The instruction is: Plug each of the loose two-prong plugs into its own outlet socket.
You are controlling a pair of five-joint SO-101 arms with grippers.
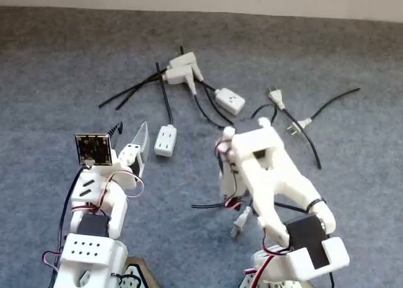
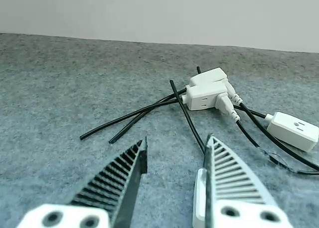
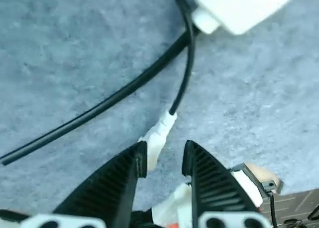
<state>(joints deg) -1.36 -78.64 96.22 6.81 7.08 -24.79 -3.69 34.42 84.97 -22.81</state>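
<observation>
My left gripper [image 2: 174, 143] is open, raised over the carpet, with nothing between its ribbed fingers; in the high view it [image 1: 129, 135] sits left of a white outlet [image 1: 165, 140]. Farther off lie two outlets pressed together [image 2: 204, 91] with a white plug in each of them, and a single outlet [image 2: 294, 130]. My right gripper [image 3: 164, 145] is open, its tips on either side of a small white plug [image 3: 157, 135] lying on the carpet with its black cable trailing away. The right arm [image 1: 271, 168] bends down at mid table. Two more loose plugs [image 1: 276, 97] [image 1: 301, 124] lie at the right.
Black cables [image 1: 132, 92] fan out over the grey carpet from the outlets at the back. A white block [image 3: 244, 6] with a cable lies beyond the right gripper. The carpet at far left is bare.
</observation>
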